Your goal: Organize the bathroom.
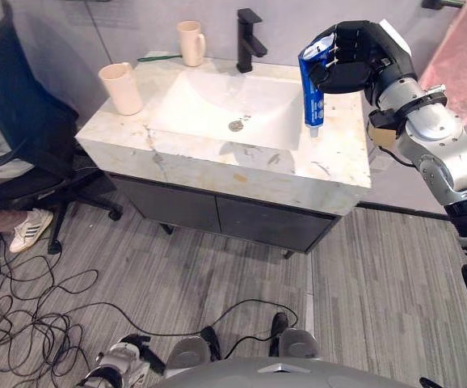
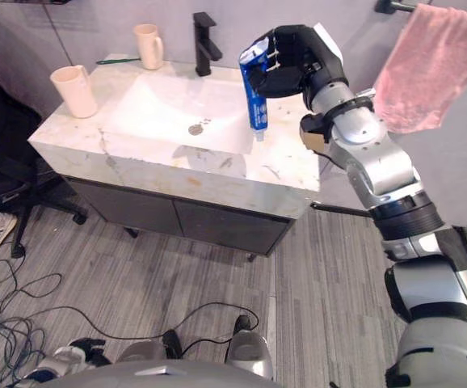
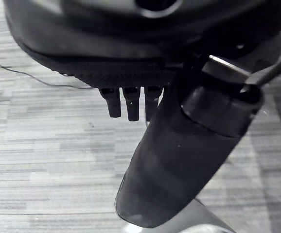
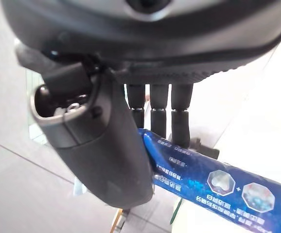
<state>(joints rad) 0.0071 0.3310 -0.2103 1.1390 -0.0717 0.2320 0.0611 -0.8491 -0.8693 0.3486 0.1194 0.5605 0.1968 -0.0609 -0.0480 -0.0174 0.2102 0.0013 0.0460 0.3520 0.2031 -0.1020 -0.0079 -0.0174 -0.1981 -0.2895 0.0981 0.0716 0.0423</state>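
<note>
Toothpaste tube [image 1: 312, 87] hangs cap-down over the counter [image 1: 342, 158] beside the sink [image 1: 217, 105], right hand [image 1: 353, 55] fingers clamped around it; left hand [image 3: 179, 160] fingers straight.

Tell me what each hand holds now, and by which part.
The right hand grips the blue toothpaste tube by its upper end, cap pointing down. The left hand holds nothing.

Two cups [image 1: 121, 86] [image 1: 191, 42], one toothpaste tube [image 1: 312, 85]
</note>
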